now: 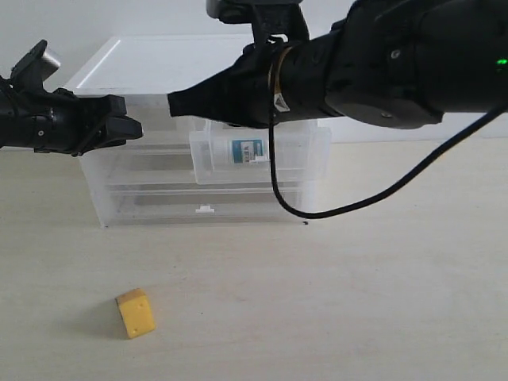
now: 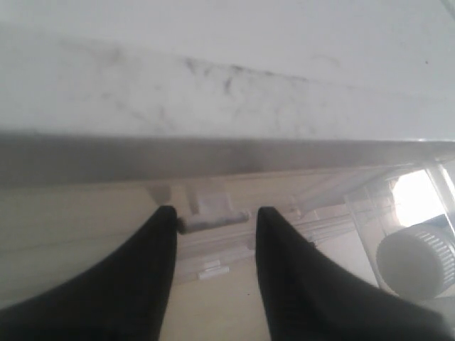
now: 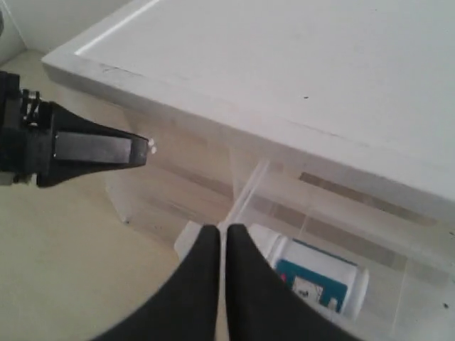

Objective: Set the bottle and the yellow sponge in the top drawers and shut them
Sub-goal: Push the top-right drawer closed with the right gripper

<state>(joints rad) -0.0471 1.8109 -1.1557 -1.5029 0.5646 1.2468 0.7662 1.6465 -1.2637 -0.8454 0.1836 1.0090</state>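
Left tool [image 2: 211, 213] hangs at the front of the left top drawer [image 1: 164, 132], jaws apart, with the drawer's white handle [image 2: 213, 220] between them; whether they touch it I cannot tell. Right tool [image 1: 176, 104], jaws pressed together and gripping nothing, hovers just above the right top drawer [image 1: 313, 163], which stands pulled out. The bottle [image 1: 248, 148] lies on its side inside that drawer. The sponge [image 1: 135, 313] sits on the tabletop [image 1: 357, 302], well apart from the drawers.

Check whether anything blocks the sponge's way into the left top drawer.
Yes: that drawer looks shut, so its front bars the sponge. Its handle sits between the fingers of the left gripper. Nothing else shows on the table between.
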